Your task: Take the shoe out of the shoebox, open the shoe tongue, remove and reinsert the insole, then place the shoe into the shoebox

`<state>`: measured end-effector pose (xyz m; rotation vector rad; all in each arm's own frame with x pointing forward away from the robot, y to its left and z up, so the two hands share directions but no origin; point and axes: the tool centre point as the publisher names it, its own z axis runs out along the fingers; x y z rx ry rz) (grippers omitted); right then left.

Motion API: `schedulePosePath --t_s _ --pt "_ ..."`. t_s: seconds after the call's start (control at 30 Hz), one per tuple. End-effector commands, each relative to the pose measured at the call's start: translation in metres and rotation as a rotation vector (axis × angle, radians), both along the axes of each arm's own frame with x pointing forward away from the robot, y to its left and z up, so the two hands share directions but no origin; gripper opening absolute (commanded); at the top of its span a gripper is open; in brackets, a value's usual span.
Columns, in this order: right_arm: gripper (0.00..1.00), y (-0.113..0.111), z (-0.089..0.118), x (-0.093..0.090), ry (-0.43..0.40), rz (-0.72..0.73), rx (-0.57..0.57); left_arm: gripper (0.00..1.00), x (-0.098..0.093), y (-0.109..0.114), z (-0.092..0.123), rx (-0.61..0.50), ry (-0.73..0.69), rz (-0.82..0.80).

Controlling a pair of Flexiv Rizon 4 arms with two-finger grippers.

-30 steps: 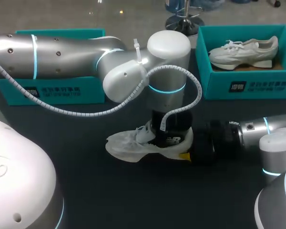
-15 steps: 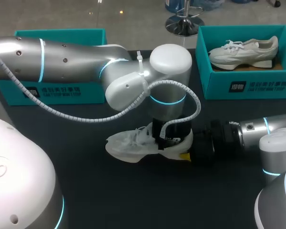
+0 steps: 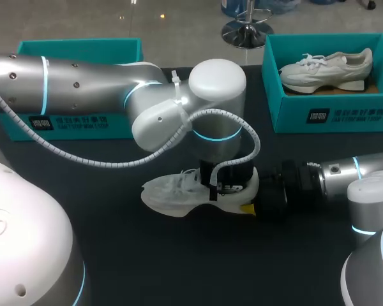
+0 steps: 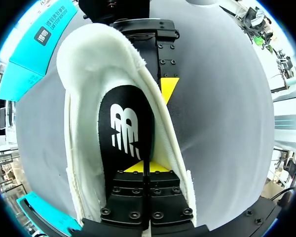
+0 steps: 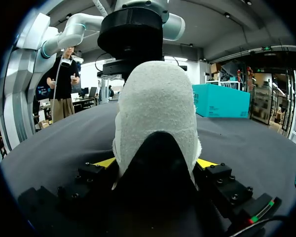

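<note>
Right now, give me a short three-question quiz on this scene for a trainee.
1. True or false: the shoe lies on the table.
2. Which clamps its heel from both sides: the left tool or the right tool?
3. The left tool reaches: A) into the shoe, at the insole; B) into a box; C) onto bare cloth.
Key: 1 true; 2 right tool; 3 A.
</note>
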<state>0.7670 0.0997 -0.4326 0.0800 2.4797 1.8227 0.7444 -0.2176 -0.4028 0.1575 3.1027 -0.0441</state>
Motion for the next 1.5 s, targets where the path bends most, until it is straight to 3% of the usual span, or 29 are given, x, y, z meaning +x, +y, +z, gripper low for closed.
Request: schedulePosePath --t_s 0.03,0.7,1.0,1.5 --pt "0.00 0.003 -0.005 0.001 0.001 -0.001 -0.003 0.00 -0.005 0.007 0.013 -0.017 -0.022 0.000" --pt "0.00 0.003 -0.005 0.001 0.001 -0.001 -0.003 0.00 -0.006 0.021 0.075 -0.135 -0.080 0.036" --pt "0.00 0.003 -0.005 0.001 0.001 -0.001 -0.003 0.00 -0.008 0.016 0.079 -0.146 -0.080 0.031" --pt "0.00 0.003 -0.005 0.001 0.001 -0.001 -0.003 0.00 -0.020 -0.027 0.072 -0.146 -0.060 -0.010"
